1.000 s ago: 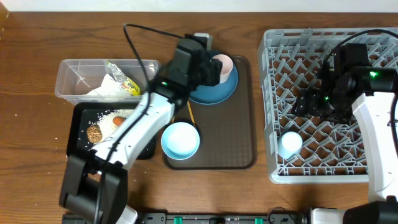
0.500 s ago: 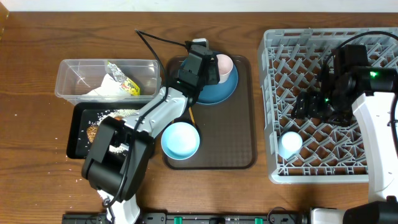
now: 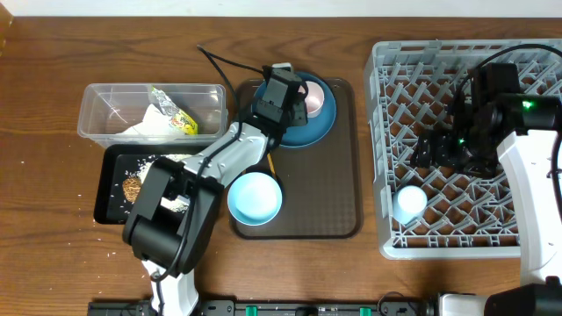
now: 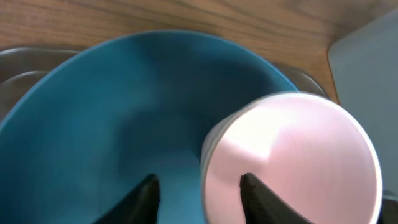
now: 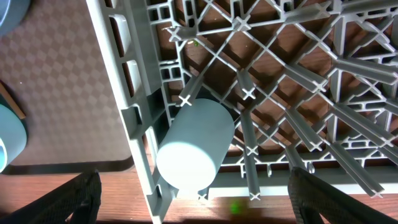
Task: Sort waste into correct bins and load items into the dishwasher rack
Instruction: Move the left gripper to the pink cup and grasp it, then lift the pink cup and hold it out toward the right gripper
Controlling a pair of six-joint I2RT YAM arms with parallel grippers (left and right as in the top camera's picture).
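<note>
A pale pink cup (image 3: 316, 98) (image 4: 292, 155) stands on the round blue plate (image 3: 307, 127) (image 4: 106, 118). My left gripper (image 3: 300, 98) (image 4: 202, 196) is down at it with the jaws partly apart: one finger over the plate, the other across the cup, the cup's near wall between them with a gap showing. The white-inside bowl (image 3: 255, 197) sits nearer on the brown tray, and a chopstick (image 3: 270, 163) pokes out beside my arm. The light-blue cup (image 3: 409, 204) (image 5: 196, 146) lies in the grey dishwasher rack (image 3: 518, 53) (image 5: 137, 118). Above it my right gripper (image 3: 436, 149) (image 5: 208, 205) is wide open and holds nothing.
The clear tub (image 3: 97, 110) holds a snack wrapper (image 3: 173, 111) and a white napkin (image 3: 145, 129). In front of it, the black tray (image 3: 110, 189) holds brown food (image 3: 133, 187) and rice. The brown serving tray (image 3: 325, 197) carries the dishes. A cable loops above my left arm.
My left arm has folded in over the plate and brought its jaws down round the pink cup's wall, narrowing them. The right arm has stayed over the rack.
</note>
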